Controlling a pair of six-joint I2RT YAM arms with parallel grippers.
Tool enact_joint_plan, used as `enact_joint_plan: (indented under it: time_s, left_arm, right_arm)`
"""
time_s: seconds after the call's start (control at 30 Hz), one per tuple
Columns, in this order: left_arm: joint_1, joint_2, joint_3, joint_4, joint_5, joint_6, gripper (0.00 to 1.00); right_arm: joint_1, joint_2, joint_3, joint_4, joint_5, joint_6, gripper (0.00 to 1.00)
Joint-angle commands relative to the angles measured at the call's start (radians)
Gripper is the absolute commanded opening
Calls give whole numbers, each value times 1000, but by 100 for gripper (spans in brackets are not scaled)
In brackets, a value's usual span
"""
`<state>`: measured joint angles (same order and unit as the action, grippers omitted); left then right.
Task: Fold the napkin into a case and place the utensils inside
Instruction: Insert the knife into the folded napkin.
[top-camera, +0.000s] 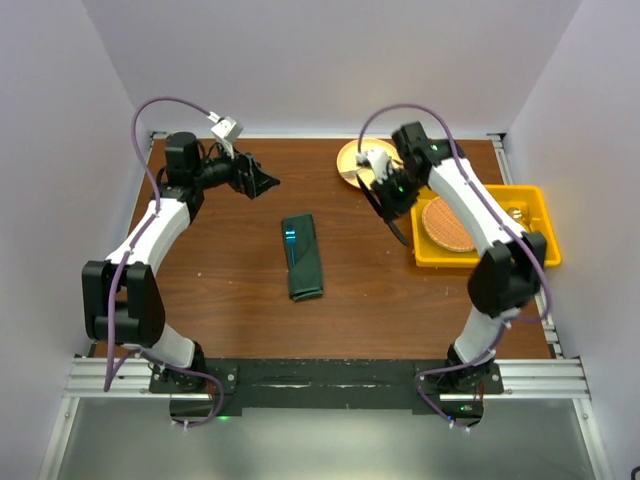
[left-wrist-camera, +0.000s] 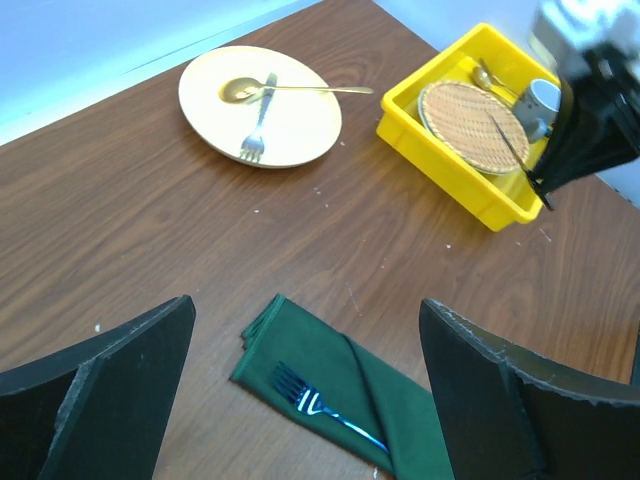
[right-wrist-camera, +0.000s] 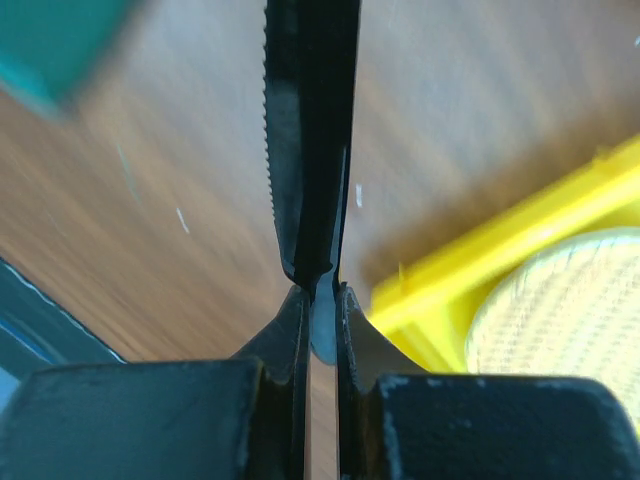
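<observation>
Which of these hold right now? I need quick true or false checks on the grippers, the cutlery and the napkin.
1. The right gripper is shut on the knife. True.
2. The blue fork lies on the yellow plate. False: it lies on the folded napkin.
3. The left gripper is open and holds nothing. True.
4. The yellow plate is bare. False: a gold spoon and a metal fork lie on it.
5. The woven mat sits in the yellow bin. True.
</observation>
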<state>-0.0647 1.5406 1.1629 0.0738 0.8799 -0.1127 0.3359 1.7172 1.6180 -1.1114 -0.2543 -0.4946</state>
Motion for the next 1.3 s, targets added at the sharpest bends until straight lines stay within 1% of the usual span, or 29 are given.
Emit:
enact_joint_plan:
  time_s: [0.0, 0.03, 0.07, 0.13, 0.17, 0.27, 0.33, 0.4, 0.47, 0.5, 0.57, 0.63, 0.67, 0.7, 0.73, 0.77, 0.9, 1.07, 1.27]
  left_arm:
    - [8, -57, 14, -31, -116, 4, 100]
    - [9, -59, 14, -41, -130, 17, 100]
    - [11, -60, 14, -49, -156, 25, 100]
    - [16, -65, 11, -69, -177, 41, 100]
    - [17, -69, 9, -72, -192, 44, 100]
    - [31, -77, -9, -72, -213, 61, 100]
    - [43, -77, -17, -103, -217, 68, 100]
    - [54, -73, -17, -114, -220, 71, 100]
    - [63, -70, -22, -109, -222, 68, 100]
    - [65, -70, -29, -105, -222, 68, 100]
    - [65, -66, -37, -94, -223, 64, 100]
    - [65, -63, -46, -89, -223, 54, 100]
    - [87, -62, -49, -89, -223, 53, 100]
    - [88, -63, -57, -89, -226, 48, 100]
    - [89, -63, -60, -89, -226, 42, 100]
    - [92, -63, -62, -54, -226, 44, 100]
    - [98, -65, -77, -54, -229, 44, 100]
    - [109, -65, -85, -60, -239, 48, 100]
    - [123, -79, -101, -55, -240, 47, 100]
  right_arm:
    - [69, 207, 383, -93, -33, 373, 0]
    - [81, 275, 434, -103, -23, 404, 0]
    - [92, 295, 506, -102, -20, 444, 0]
    - [117, 349, 575, -113, -8, 510, 0]
    - [129, 393, 621, -113, -4, 580, 0]
    - [155, 455, 683, -108, 13, 683, 0]
    - [160, 473, 689, -99, -6, 788, 0]
    - [161, 502, 704, -103, -48, 850, 0]
    - [161, 562, 779, -122, -75, 925, 0]
    - [166, 565, 784, -93, -85, 935, 0]
    - [181, 571, 784, -47, -48, 924, 0]
    - [181, 590, 795, 30, -77, 961, 0]
    - [184, 599, 804, 53, -79, 967, 0]
    - [190, 623, 818, 82, -76, 967, 0]
    - [193, 636, 839, 94, -77, 970, 0]
    - [199, 645, 845, 110, -71, 970, 0]
    - [229, 670, 847, 185, -33, 958, 0]
    - [281, 683, 821, 191, 30, 924, 0]
    - [305, 705, 795, 199, 112, 884, 0]
